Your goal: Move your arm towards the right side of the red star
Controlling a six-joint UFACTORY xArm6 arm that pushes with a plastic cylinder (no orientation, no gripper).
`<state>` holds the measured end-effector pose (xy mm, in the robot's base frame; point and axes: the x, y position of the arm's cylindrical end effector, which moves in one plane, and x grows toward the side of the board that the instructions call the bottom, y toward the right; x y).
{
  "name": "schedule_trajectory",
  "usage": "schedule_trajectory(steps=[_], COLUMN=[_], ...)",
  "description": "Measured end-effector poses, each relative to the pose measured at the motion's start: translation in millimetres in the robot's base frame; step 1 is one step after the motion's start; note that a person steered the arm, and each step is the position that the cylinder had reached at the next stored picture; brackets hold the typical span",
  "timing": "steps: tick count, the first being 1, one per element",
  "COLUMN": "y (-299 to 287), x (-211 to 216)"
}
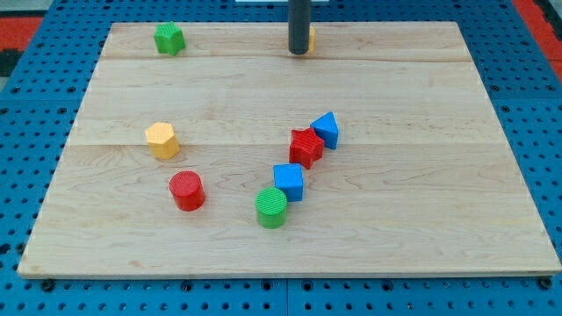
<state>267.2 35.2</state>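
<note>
A pale wooden board lies on a blue perforated table. At the view's top, near the board's far edge, a straight dark rod comes down, and my tip rests at the board's surface. The rod has no jaws and holds nothing; it is simply a plain stick. A yellow block sits just behind the rod on the view's right, mostly hidden by it, so its shape cannot be told, nor whether the two touch.

The red star lies well below the tip, toward the view's bottom and almost straight down from it. A blue block, seemingly wedge-shaped, touches the star's upper right side. Just below the star is a blue cube, and against that cube's lower left sits a green cylinder.

Far to the tip's left, at about the same height, is a green block of faceted shape. Lower left of the tip sits a yellow hexagonal block, and below that a red cylinder.
</note>
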Motion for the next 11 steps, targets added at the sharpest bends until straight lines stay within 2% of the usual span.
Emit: schedule_trajectory(steps=[1,2,3,4,5,7,9,10,11], y=[14.9,48.3,75.3,28.0,5.5,24.3,27.6,62.8,104.5], x=[24.7,21.3,-14.0,-26.9,-27.7,15.5,18.3,59.3,141.0])
